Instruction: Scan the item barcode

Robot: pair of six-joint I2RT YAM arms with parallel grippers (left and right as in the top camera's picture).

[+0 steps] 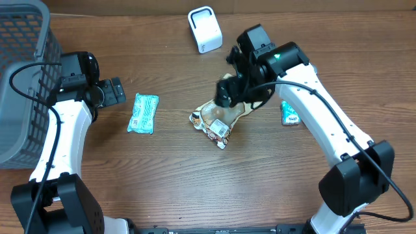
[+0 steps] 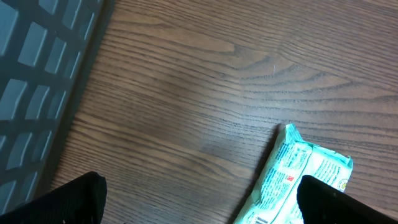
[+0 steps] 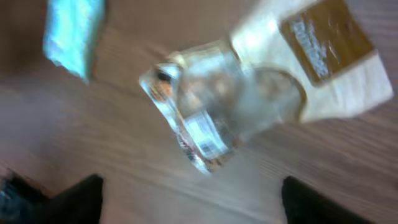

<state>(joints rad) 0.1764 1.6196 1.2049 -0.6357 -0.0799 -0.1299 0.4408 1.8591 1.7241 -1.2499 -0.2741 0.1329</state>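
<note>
A tan and clear snack bag (image 1: pixel 216 119) lies on the table's middle, with a barcode label (image 1: pixel 220 129) near its front end. My right gripper (image 1: pixel 229 93) hovers over the bag's far end. In the right wrist view the bag (image 3: pixel 249 93) lies blurred ahead of the open right gripper (image 3: pixel 199 205), with nothing between the fingers. The white scanner (image 1: pixel 205 29) stands at the back. My left gripper (image 1: pixel 116 91) is open beside a teal packet (image 1: pixel 143 114). In the left wrist view the left gripper (image 2: pixel 202 202) stands wide, its right finger over the teal packet (image 2: pixel 292 180).
A grey mesh basket (image 1: pixel 19 78) fills the far left, its wall (image 2: pixel 37 68) showing in the left wrist view. A second teal packet (image 1: pixel 290 114) lies under the right arm. The right wrist view shows a teal packet (image 3: pixel 73 34) at top left.
</note>
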